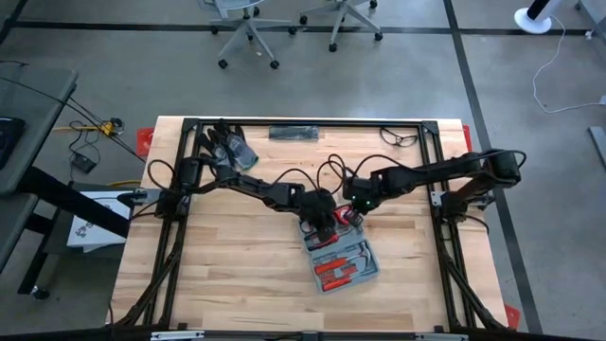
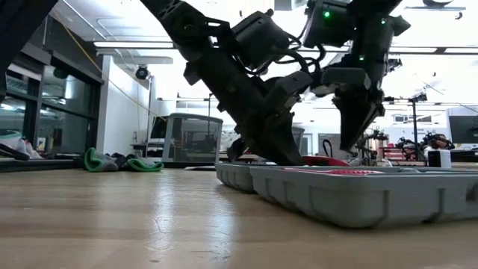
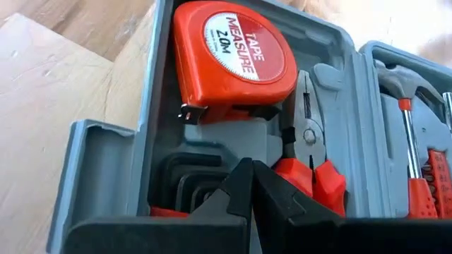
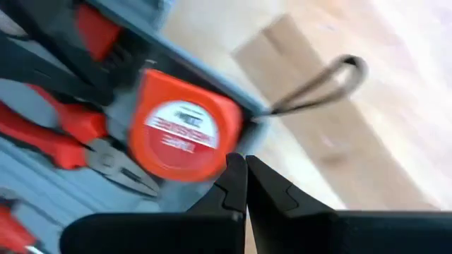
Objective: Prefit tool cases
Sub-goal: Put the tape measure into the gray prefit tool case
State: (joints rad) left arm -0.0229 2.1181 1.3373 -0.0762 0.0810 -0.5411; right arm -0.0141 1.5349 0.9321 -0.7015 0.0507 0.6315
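The blue-grey tool case (image 1: 343,260) lies open on the wooden table, right of the middle, with both halves flat. Red-handled tools fill its recesses. An orange tape measure (image 3: 233,56) sits in the far corner recess, and pliers (image 3: 307,141) lie beside it. My left gripper (image 3: 251,173) is shut, slanting down into the case by the pliers' red handles. My right gripper (image 4: 246,166) is shut and hangs above the tape measure's (image 4: 180,130) outer edge, clear of it in the low view (image 2: 349,146). My left gripper's shut fingertips (image 2: 287,158) reach down to the case's far half, beside the pliers' red handles (image 3: 318,180), slanting from the far left. The fingers themselves hide the spot, so I cannot tell whether they touch a tool or the case.
Dark gloves (image 1: 225,144) lie at the far left of the table. A black flat item (image 1: 294,133) and a pair of safety glasses (image 1: 402,137) lie along the far edge. The tape measure's grey wrist loop (image 4: 318,85) trails onto the bare wood. Free wood lies left of the case.
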